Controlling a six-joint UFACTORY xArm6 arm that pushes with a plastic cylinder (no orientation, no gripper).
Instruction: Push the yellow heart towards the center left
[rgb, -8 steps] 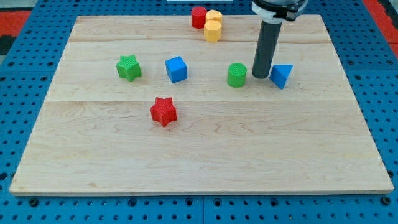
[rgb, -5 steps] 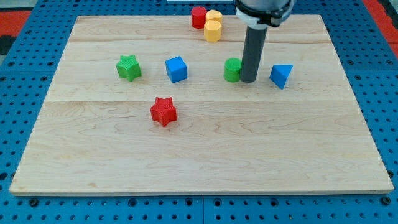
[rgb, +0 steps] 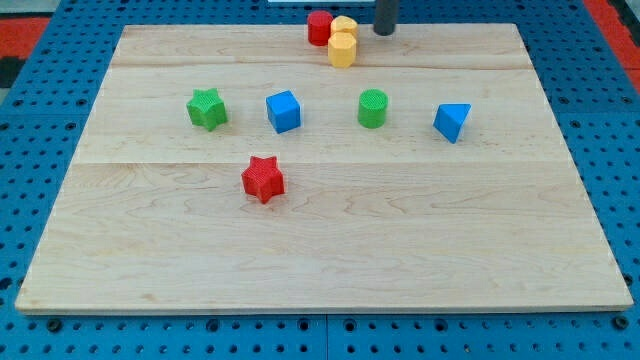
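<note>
Since earlier, my tip (rgb: 385, 32) has left the green cylinder (rgb: 372, 108) for the counter's (rgb: 330, 250) top edge.
Yellow heart (rgb: 345, 26) (shape unclear) top centre, touching red block (rgb: 319, 27) and yellow block (rgb: 342, 48); tip just right; no claw.

Wooden board (rgb: 330, 250) carrying eight coloured blocks, three clustered at top

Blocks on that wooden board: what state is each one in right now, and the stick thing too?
my tip: top edge, right of yellow blocks, apart
yellow blocks: two, touching
red block: against them
green cylinder: upright
green star, blue cube, blue triangular block, red star: apart
</note>
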